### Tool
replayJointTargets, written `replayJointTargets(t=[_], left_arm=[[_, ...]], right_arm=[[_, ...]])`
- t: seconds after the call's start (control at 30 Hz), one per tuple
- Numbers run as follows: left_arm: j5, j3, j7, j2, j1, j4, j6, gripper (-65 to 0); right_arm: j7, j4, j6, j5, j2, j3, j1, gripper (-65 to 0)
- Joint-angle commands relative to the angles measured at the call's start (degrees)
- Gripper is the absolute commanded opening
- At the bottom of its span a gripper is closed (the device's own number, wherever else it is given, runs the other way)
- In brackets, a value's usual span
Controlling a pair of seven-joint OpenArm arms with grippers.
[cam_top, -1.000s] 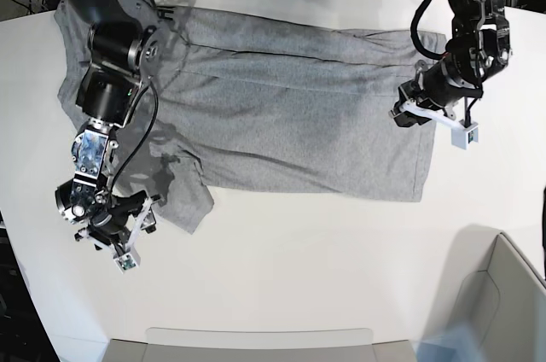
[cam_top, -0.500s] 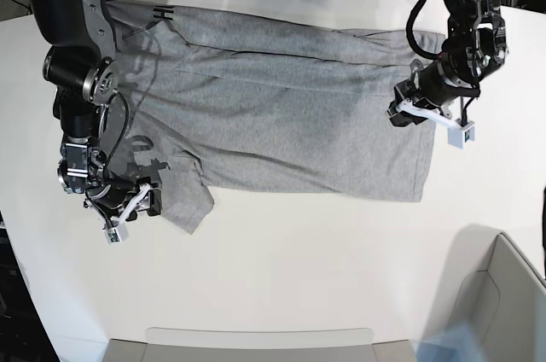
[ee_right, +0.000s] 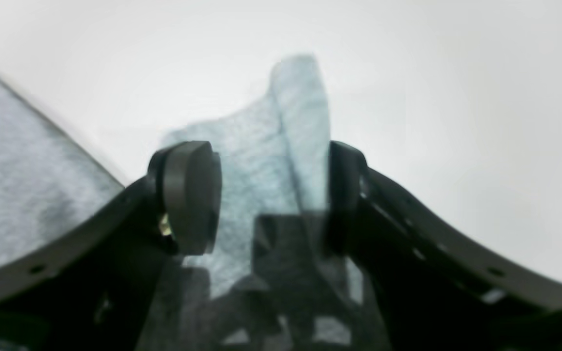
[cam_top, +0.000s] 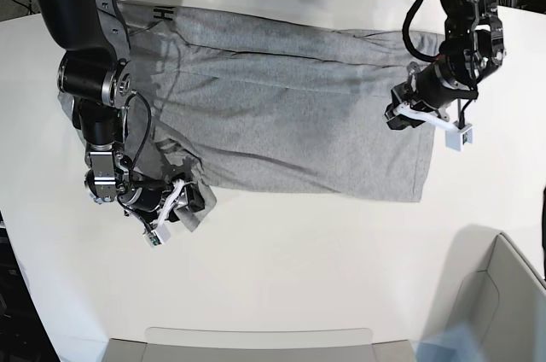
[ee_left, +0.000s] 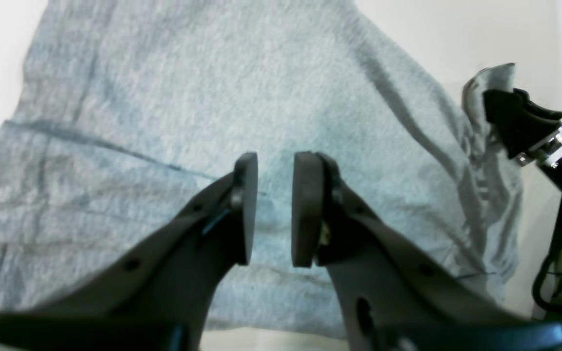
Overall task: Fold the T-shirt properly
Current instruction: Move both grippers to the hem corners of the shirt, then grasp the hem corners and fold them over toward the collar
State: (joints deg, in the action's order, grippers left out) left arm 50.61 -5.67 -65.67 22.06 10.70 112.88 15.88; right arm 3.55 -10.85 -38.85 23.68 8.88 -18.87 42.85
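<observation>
Sleeve risk: right gripper [ee_right: 266,200], jaws wide, straddles the T-shirt [cam_top: 290,106] sleeve tip; closing may pinch one layer or slip off.
Hem side: left gripper [ee_left: 273,209], jaws narrow and empty, hangs over the cloth near its hem.
Room: bare table [cam_top: 324,259] outward from both; bin [cam_top: 503,294] further off.

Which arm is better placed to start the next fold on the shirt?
Probably the right. Its pincer is open with the sleeve between the jaws, low at the shirt's edge, ready to close. The left pincer hovers over flat fabric near the hem, jaws narrowly apart, holding nothing.
</observation>
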Motion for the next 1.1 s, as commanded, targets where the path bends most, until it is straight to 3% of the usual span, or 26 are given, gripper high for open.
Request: replayJointTargets(t=[0.0,0.2,0.37,0.5,0.6,0.73,0.97,1.07], left_arm=[[0.3,-0.4,0.8,0.7,-2.2,0.0,0.1,-50.6],[0.3,0.4,0.6,3.6,-14.3,-10.2,-1.2,-42.6],[0.2,4.0,1.2,9.6,-26.4,-26.2,-13.1,-39.7],[-4.5,12.9,7.8,13.8,-33.3,-38.6,-22.9,-39.4],[-11.1,19.4,12.4,13.9,-36.9,-46.0,-29.9,-38.4],[-15.7,21.5,18.7,12.4,-38.2,-54.9,-37.5,-37.1],[-16.0,21.9,26.6,12.2,-39.3,-64.5,-42.0,-36.9],[-16.0,22.0,27.6,10.9,-42.3,-70.1,-45.5,-36.9]], right_arm=[[4.7,0.4,-1.1,2.5,0.6,0.4,0.0,-30.3],[4.7,0.4,-1.1,2.6,1.5,0.4,-0.2,-30.3],[4.7,0.4,-1.1,2.6,1.9,0.4,-0.2,-30.3],[4.7,0.4,-1.1,2.6,2.0,0.4,-0.2,-30.3],[4.7,0.4,-1.1,2.6,2.0,0.4,-0.2,-30.3],[4.7,0.4,-1.1,2.6,2.0,0.4,-0.2,-30.3],[4.7,0.4,-1.1,2.6,2.0,0.4,-0.3,-30.3],[4.7,0.4,-1.1,2.6,2.0,0.4,-0.3,-30.3]])
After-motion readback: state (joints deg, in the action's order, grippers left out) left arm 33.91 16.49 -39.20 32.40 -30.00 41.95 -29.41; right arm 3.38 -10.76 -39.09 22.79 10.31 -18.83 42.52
